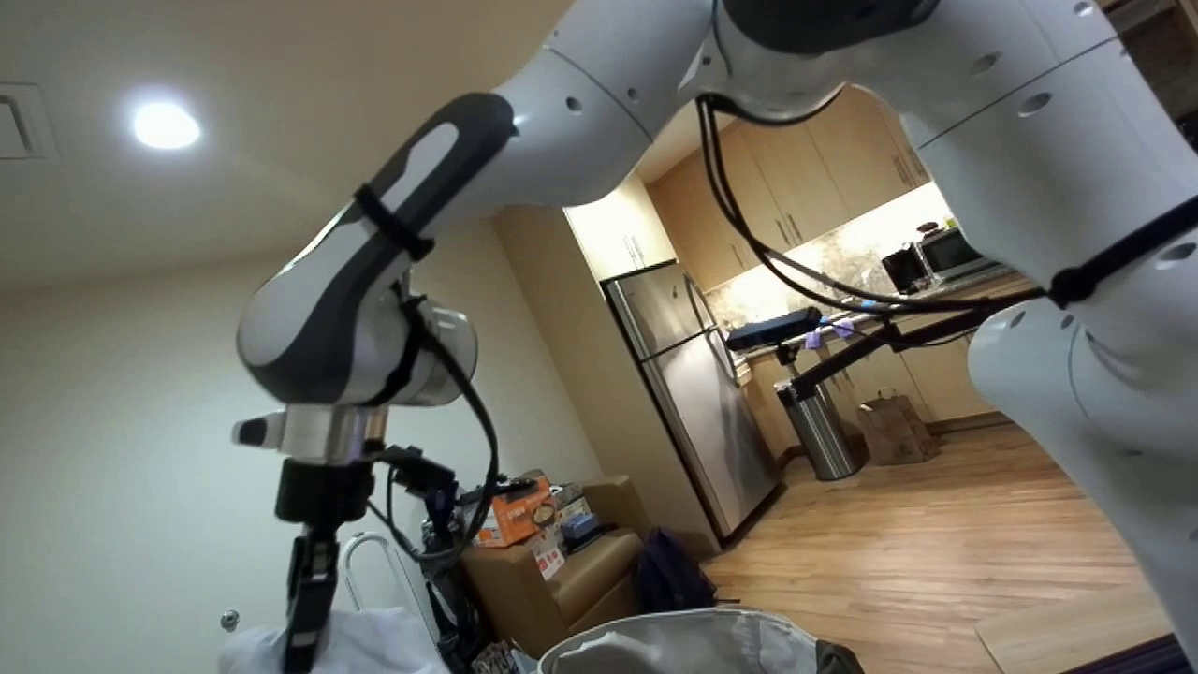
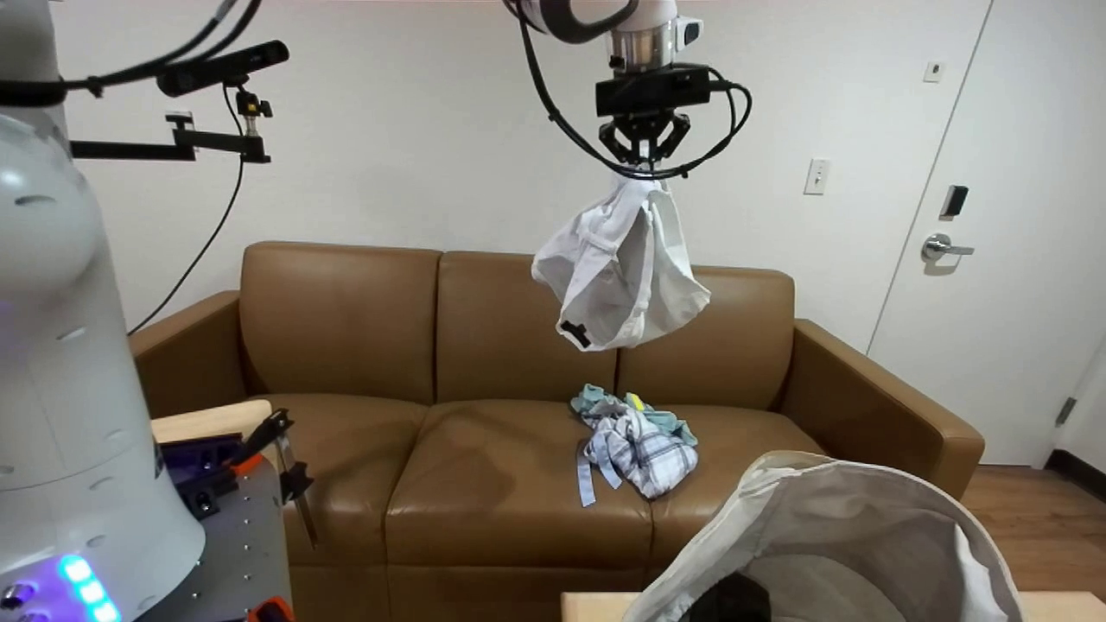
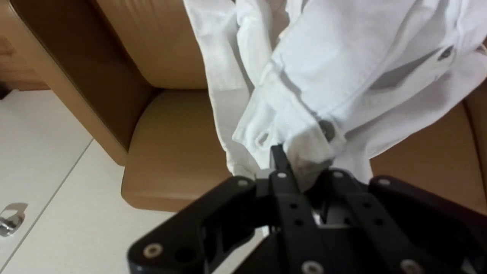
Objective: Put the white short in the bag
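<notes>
The white shorts (image 2: pixel 618 268) hang in the air below my gripper (image 2: pixel 644 162), in front of the sofa back. A small dark patch shows near their lower hem. My gripper is shut on the gathered waistband; in the wrist view the gripper (image 3: pixel 304 165) pinches the white shorts (image 3: pixel 335 64) near a button and buttonhole. In an exterior view the gripper (image 1: pixel 307 608) and part of the shorts (image 1: pixel 374 641) show at the bottom. The light fabric bag (image 2: pixel 864 472) stands wide open, lower and right of the shorts; its rim also shows in an exterior view (image 1: pixel 688 622). The bag's lower part is out of view.
A brown sofa (image 2: pixel 510 484) stands behind. A heap of blue, plaid clothes (image 2: pixel 648 453) lies on its seat. Something dark (image 2: pixel 730 600) shows in the bag's near side. The bag stands by a light wooden table (image 2: pixel 596 606). A camera arm (image 2: pixel 216 147) juts out beside the robot.
</notes>
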You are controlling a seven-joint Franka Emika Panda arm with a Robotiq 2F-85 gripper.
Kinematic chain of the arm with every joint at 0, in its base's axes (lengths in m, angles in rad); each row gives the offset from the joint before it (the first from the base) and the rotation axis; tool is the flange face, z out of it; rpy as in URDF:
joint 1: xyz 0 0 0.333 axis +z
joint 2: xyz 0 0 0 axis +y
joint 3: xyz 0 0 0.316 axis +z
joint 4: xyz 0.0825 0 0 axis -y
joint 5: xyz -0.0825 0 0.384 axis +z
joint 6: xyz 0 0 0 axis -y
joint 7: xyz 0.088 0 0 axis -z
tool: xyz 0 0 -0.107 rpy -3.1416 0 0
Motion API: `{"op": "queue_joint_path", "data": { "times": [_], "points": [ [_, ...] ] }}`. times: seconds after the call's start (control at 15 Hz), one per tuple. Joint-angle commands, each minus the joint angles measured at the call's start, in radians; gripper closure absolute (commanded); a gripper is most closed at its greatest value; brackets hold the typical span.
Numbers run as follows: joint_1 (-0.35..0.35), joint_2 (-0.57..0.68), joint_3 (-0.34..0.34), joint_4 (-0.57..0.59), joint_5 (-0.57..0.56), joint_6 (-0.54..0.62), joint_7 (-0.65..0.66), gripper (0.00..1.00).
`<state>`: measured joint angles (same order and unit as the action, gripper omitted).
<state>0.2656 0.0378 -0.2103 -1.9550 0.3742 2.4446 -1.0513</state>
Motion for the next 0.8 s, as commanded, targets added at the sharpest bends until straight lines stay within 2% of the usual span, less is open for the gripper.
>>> {"op": "queue_joint_path", "data": {
  "times": [0.0,0.13,0.47,0.53,0.6,0.73],
  "points": [
    [-0.165,-0.189,0.055,-0.109,-0.083,-0.155,0.018,0.94],
    [-0.23,-0.274,0.038,-0.161,-0.134,-0.18,0.055,0.94],
    [-0.388,-0.475,-0.031,-0.298,-0.274,-0.116,0.152,0.94],
    [-0.336,-0.378,-0.033,-0.219,-0.229,-0.161,0.106,0.94],
    [-0.349,-0.408,-0.05,-0.237,-0.236,-0.166,0.105,0.86],
    [-0.343,-0.411,-0.055,-0.241,-0.235,-0.17,0.102,0.86]
  ]
}}
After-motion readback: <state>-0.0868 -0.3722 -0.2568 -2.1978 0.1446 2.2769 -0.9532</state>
